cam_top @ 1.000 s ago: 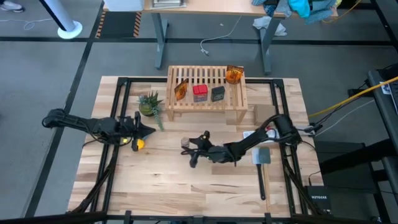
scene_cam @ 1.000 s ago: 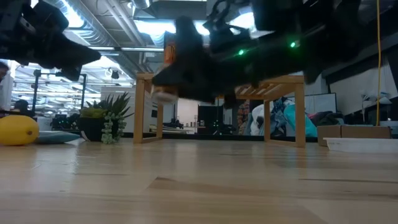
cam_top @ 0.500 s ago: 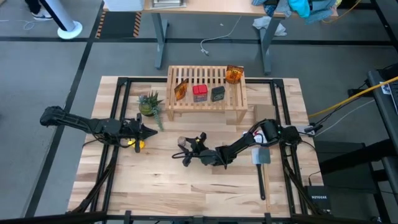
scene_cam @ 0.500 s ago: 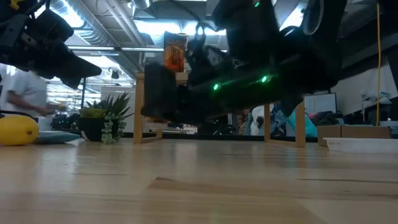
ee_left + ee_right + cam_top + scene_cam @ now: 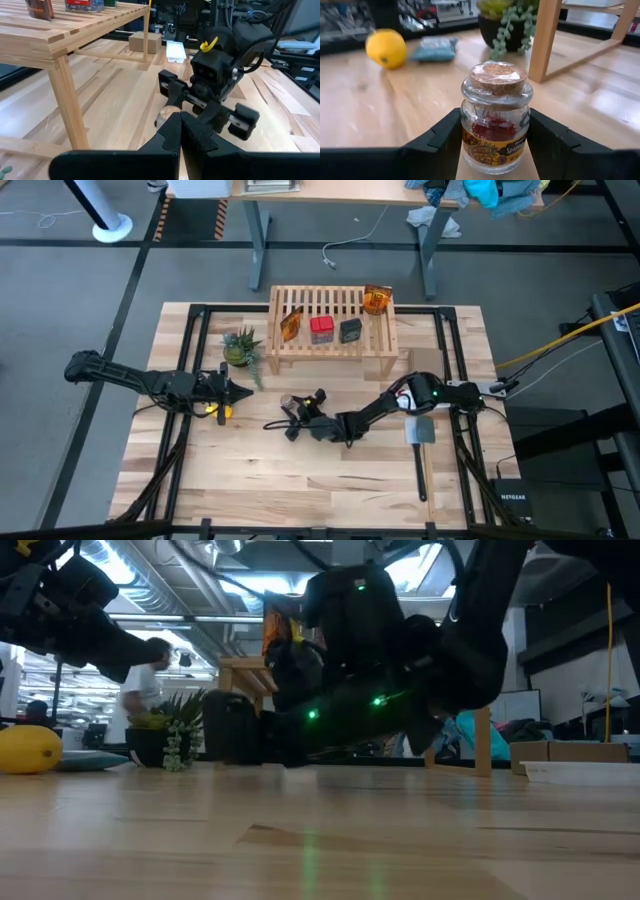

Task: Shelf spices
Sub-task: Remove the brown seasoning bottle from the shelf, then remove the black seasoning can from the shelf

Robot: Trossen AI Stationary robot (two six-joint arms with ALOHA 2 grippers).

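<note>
The tiny clear jar (image 5: 495, 120) with a cork top stands upright between my right gripper's fingers. My right gripper (image 5: 288, 416) is low over the table's middle, in front of the shelf (image 5: 330, 345). The shelf's slatted top carries two orange packets (image 5: 292, 323) (image 5: 376, 300), a red tin (image 5: 321, 328) and a dark grey box (image 5: 350, 330). My left gripper (image 5: 243, 391) is shut and empty at the left, above the yellow round toy (image 5: 222, 411). In the low view my right gripper (image 5: 235, 730) hides the jar. My right gripper pinches the jar's glass body (image 5: 470, 131) between its two fingers (image 5: 440, 142), one on each side, below the neck. The fingers come in level from the table's right side. The jar stands upright, its base at table height; whether it rests on the wood I cannot tell.
A small green potted plant (image 5: 240, 346) stands by the shelf's left leg. A dark spatula (image 5: 420, 435), a white piece (image 5: 400, 395) and a small cardboard box (image 5: 418, 360) lie at the right. A blue packet (image 5: 436, 48) lies beside the yellow toy. A person (image 5: 145, 675) passes in the room behind.
My right gripper has gone toward the table's left edge and down, carrying the jar from well above the table to table height. The jar has stayed upright in the hold.
</note>
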